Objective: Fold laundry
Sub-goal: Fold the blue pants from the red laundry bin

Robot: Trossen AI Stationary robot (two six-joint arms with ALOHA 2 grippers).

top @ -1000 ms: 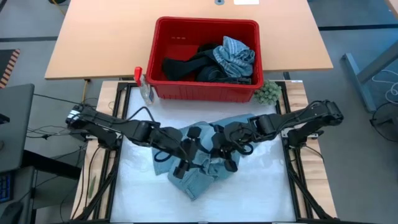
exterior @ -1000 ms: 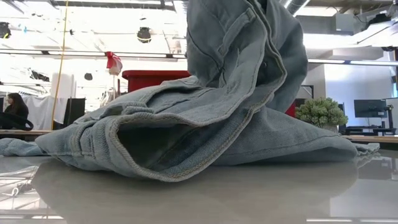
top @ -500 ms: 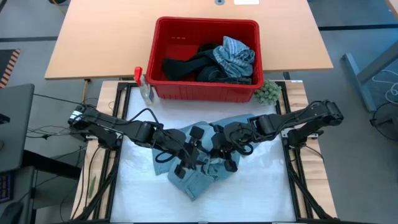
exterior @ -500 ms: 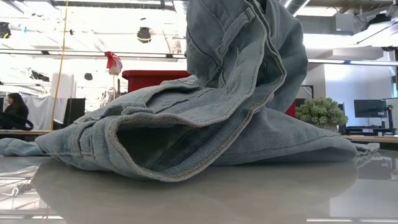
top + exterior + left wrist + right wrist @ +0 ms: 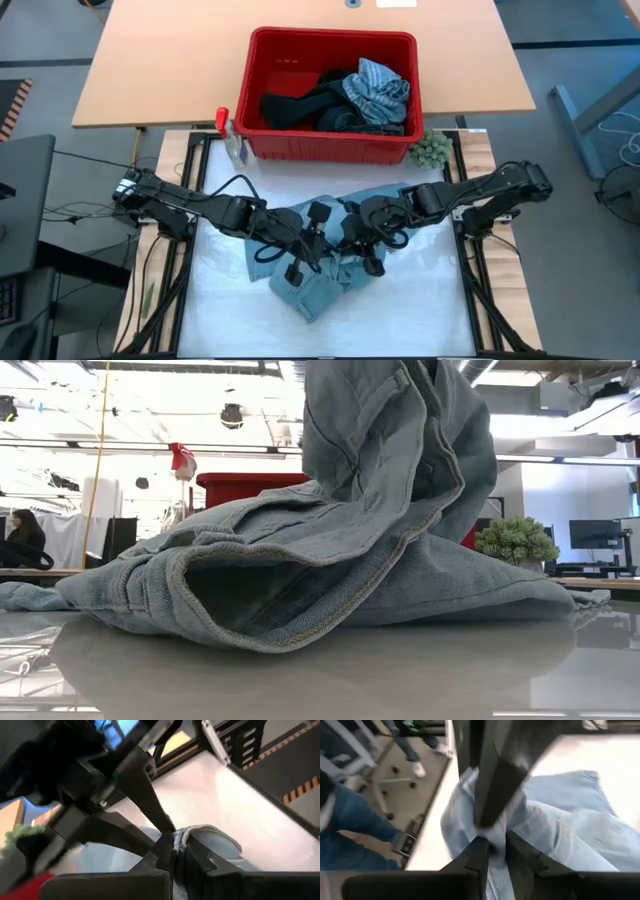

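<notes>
A light blue denim garment (image 5: 318,292) lies crumpled in the middle of the white table top (image 5: 420,310). Part of it is drawn up out of the low view (image 5: 400,430), while its lower folds (image 5: 250,590) rest on the table. My left gripper (image 5: 318,252), reaching in from the left, is shut on it. Right beside it my right gripper (image 5: 352,250), reaching in from the right, is opening on the same garment. More laundry (image 5: 370,92) lies in the red basket (image 5: 262,100) at the far side. My left gripper (image 5: 180,854) pinches a stitched, rolled edge of the denim (image 5: 184,836) between its two fingers; the edge sticks out past the fingertips. How many layers it has I cannot tell. My right gripper (image 5: 495,852) has a bunched fold of the denim (image 5: 494,836) between its two fingers. The cloth spreads away from the fingers toward the table. The other arm's finger (image 5: 492,785) stands just ahead of the place.
A small green fuzzy ball (image 5: 432,148) sits at the basket's right corner, and a red-topped bottle (image 5: 228,135) at its left corner. A wooden table (image 5: 150,70) lies beyond. A person (image 5: 20,538) sits far off in the room.
My left gripper has edged toward my right gripper and shut on the denim's edge. The raised part of the garment has shifted slightly; the folds on the table have stayed put.
</notes>
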